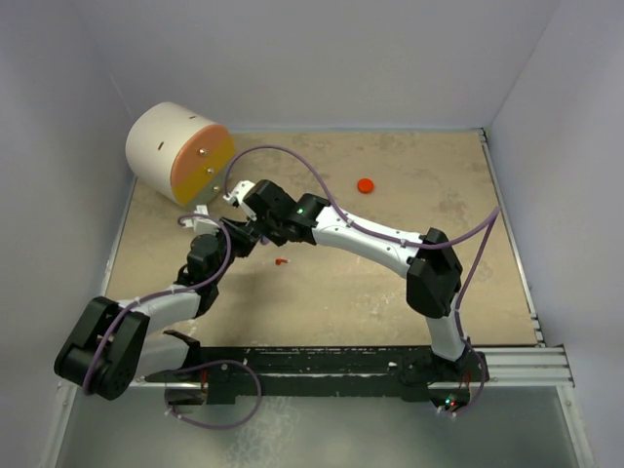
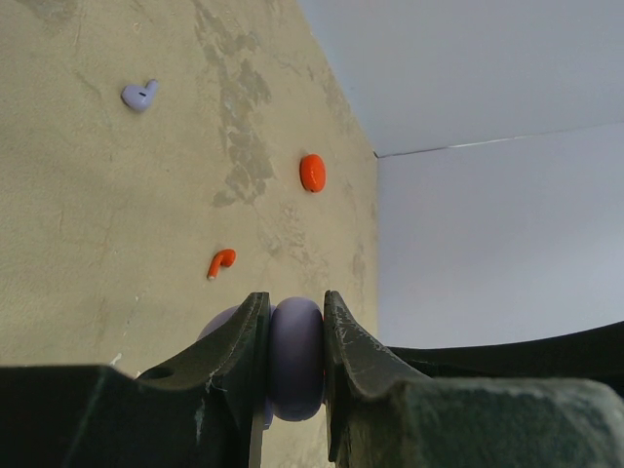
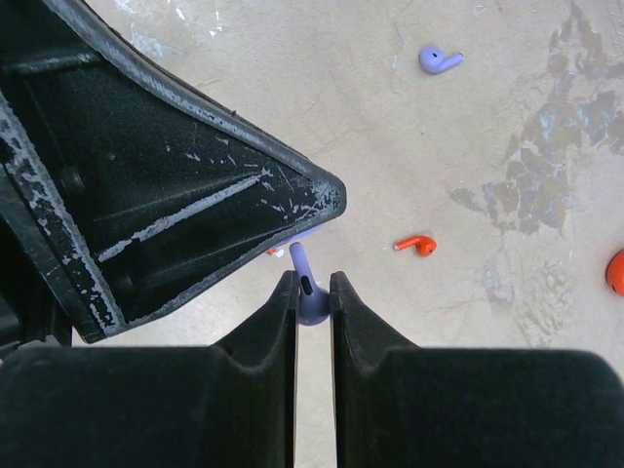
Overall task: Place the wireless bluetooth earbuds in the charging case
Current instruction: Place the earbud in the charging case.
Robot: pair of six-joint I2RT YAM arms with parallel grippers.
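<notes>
The left pincer (image 2: pixel 295 304) clamps the lavender charging case (image 2: pixel 295 361) edgewise. The right pincer (image 3: pixel 312 281) grips one lavender earbud (image 3: pixel 310 300). A red earbud (image 3: pixel 414 244) and a second lavender earbud (image 3: pixel 439 59) lie loose on open worktop (image 1: pixel 390 292), well apart from its edges.

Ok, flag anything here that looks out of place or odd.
A red earbud and a lavender earbud lie loose on the table. The big cream cylinder at the far left lies on its side. The table's surface is blotchy and worn.
</notes>
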